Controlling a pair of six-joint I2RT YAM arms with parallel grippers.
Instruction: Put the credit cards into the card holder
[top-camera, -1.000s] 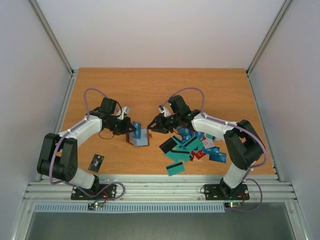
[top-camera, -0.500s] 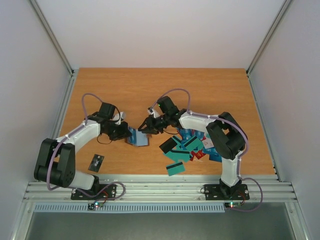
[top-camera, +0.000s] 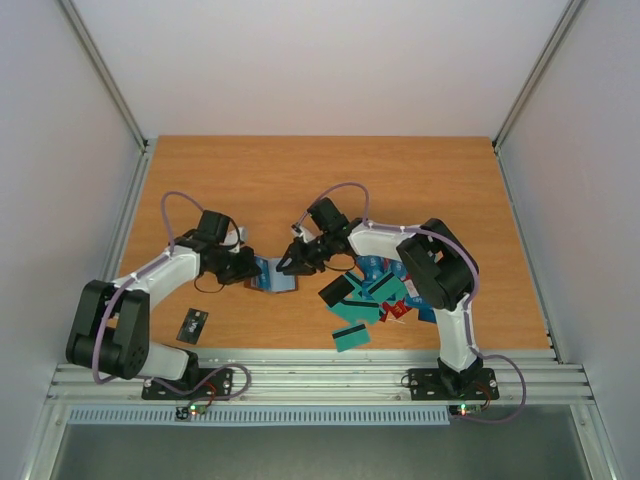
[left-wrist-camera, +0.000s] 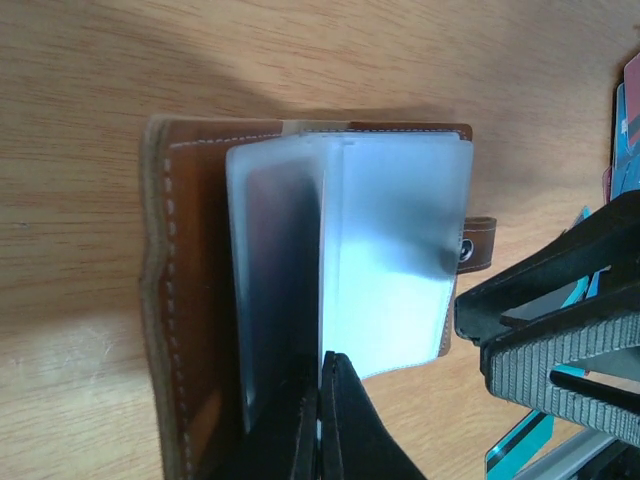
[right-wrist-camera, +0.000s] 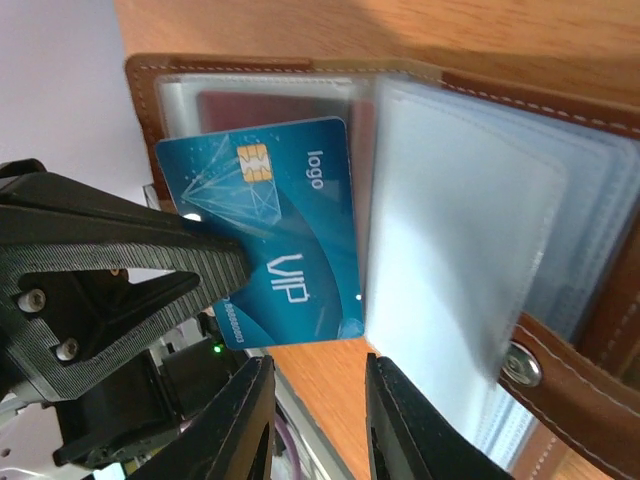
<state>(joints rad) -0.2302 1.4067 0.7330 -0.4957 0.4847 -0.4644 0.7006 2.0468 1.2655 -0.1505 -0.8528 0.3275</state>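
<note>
The step in hand looks like seating a blue card (right-wrist-camera: 275, 225) in the open card holder (left-wrist-camera: 195, 300), which lies on the table (top-camera: 300, 180) between the arms. The left gripper (left-wrist-camera: 320, 365) is clenched on the blue card (left-wrist-camera: 390, 260), while the right gripper (right-wrist-camera: 318, 375) is parted and empty (the card sits just beyond its tips). Next, nudge the card home; I cannot tell whether it has entered a sleeve.

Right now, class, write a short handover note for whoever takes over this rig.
Left gripper: shut on a blue card over the open card holder.
Right gripper: open, tips just short of that blue VIP card, held at the holder's pages.
Done: one reddish card looks sleeved.
Left: seat the blue card, then the pile of credit cards and a dark card by the left arm's base.
</note>
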